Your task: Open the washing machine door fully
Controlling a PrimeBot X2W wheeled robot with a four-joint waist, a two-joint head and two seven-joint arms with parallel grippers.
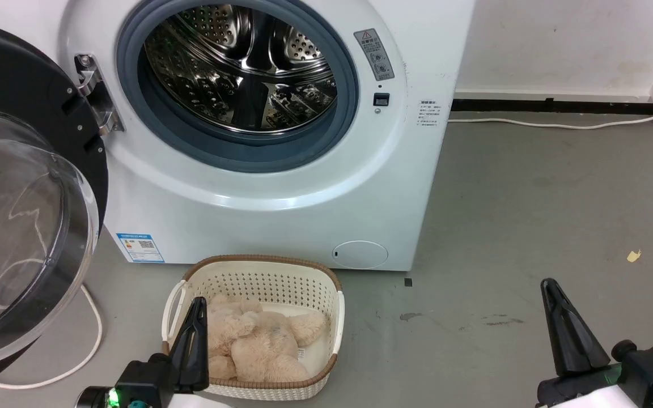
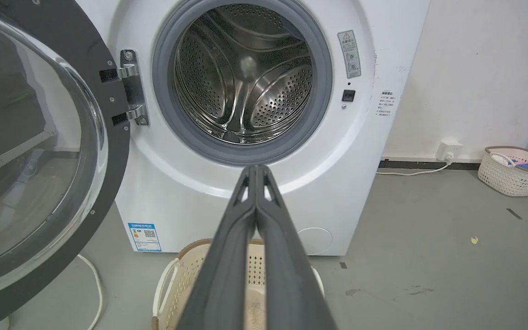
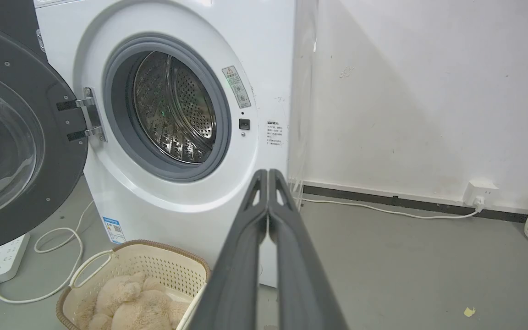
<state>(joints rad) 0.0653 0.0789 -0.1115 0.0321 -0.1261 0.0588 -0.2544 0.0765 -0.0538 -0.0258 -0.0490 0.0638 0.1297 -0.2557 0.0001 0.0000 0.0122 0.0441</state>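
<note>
Though impossible to confirm end of hinge travel from these views, reading washing machine door (image 1: 26, 198) as swung well out to machine's left, inner face and glass bowl toward head camera, steel drum (image 1: 241, 68) and grey gasket (image 1: 190, 141) fully exposed; hanging off chrome hinge (image 1: 97, 93) at left of opening; probably done, or one last nudge short.

Seeing left gripper (image 1: 197, 306) pinched closed and empty, low, just over near-left corner of brown-rimmed laundry basket (image 1: 258, 258); seeing right gripper (image 1: 548, 286) likewise closed and empty, over bare floor, well apart from machine; touching nothing with either.

Risks if pushing further:
- overdriving past hinge stop, bending hinge or rocking machine; cause: no visible cue for the stop; go slow, watch force
- slipping off glossy black rim or curved glass with closed fingertips; cause: smooth surface, point contact; better to press on flat of rim near free edge, not on bowl
- clipping basket or plush toy (image 1: 258, 340) while bringing left arm across; cause: basket parked right in front of machine, under left fingers
- snagging white cable (image 1: 100, 331) or power strip (image 3: 2, 259) on floor beneath door; cause: any low sweep under door edge
- rebound toward closed after release; cause: unknown hinge detent; verify before backing off
- misjudging free edge; cause: cut off at left of head view
</note>
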